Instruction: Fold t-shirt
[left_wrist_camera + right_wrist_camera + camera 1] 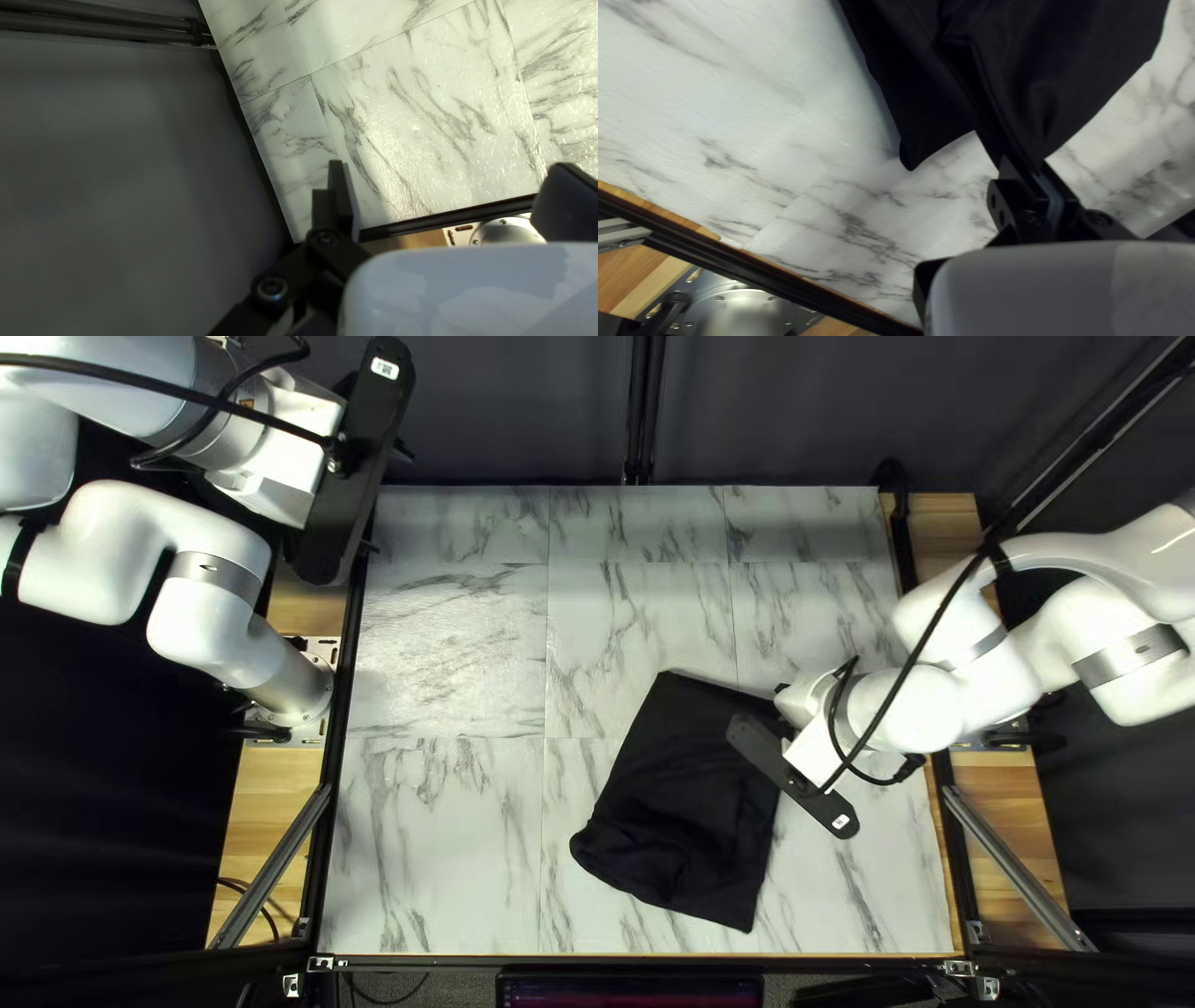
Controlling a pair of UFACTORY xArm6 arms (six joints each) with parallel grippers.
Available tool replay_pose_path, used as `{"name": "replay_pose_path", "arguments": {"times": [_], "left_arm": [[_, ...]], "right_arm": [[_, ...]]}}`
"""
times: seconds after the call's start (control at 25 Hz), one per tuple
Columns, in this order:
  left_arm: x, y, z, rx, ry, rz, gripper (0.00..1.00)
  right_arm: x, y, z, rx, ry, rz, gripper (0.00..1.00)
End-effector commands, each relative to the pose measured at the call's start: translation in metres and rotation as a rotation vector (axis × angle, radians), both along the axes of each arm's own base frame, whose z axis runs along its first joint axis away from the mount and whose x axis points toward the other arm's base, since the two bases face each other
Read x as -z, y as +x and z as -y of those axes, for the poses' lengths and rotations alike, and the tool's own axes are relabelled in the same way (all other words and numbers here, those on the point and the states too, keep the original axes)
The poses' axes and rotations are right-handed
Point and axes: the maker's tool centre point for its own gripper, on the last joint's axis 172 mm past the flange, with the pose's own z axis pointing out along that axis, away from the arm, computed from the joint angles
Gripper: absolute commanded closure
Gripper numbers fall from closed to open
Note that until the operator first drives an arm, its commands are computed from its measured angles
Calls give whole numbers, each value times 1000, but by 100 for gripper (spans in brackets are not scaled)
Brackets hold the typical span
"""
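At my right gripper [1033,177], the narrow gather of black t-shirt [1108,37] could slip free if I pull hard, since I have so little of it. Beyond that, a loose corner [918,134] hangs beside the pinch and might tuck under. Farther out, the rest of the shirt may skew or bunch, as only one side is held. My right fingers are nearly together, squeezing cloth between them. The shirt spreads right of centre on the marbled table [436,834] in the top left view. Well apart, my left gripper [450,165] is spread wide, holding nothing.
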Motion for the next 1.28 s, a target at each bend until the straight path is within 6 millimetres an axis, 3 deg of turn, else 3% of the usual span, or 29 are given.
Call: {"name": "replay_pose_path", "arguments": {"times": [0.04, 0.16, 0.28, 0.32, 0.36, 0.64, 0.72, 0.76, 0.84, 1.0, 1.28], "left_arm": [[0, 0, 0, 0, 0, 0, 0], [0, 0, 0, 0, 0, 0, 0], [0, 0, 0, 0, 0, 0, 0], [0, 0, 0, 0, 0, 0, 0], [0, 0, 0, 0, 0, 0, 0], [0, 0, 0, 0, 0, 0, 0], [0, 0, 0, 0, 0, 0, 0], [0, 0, 0, 0, 0, 0, 0], [0, 0, 0, 0, 0, 0, 0], [0, 0, 0, 0, 0, 0, 0], [0, 0, 0, 0, 0, 0, 0]], "right_arm": [[30, -18, 0, 23, 35, -25, 100], [54, -32, -3, 38, 66, -44, 100], [61, -33, -5, 47, 85, -69, 100], [61, -32, -6, 50, 87, -79, 82], [58, -32, -7, 56, 89, -96, 0], [6, -10, -27, 159, 38, -176, 0], [-5, 8, -35, 161, 24, -161, 0], [-10, 28, -42, 145, 19, -147, 0], [-10, 44, -49, 122, 16, -129, 0], [7, 75, -69, 79, 27, -70, 0], [33, 94, -96, 207, 119, 61, 0]]}}
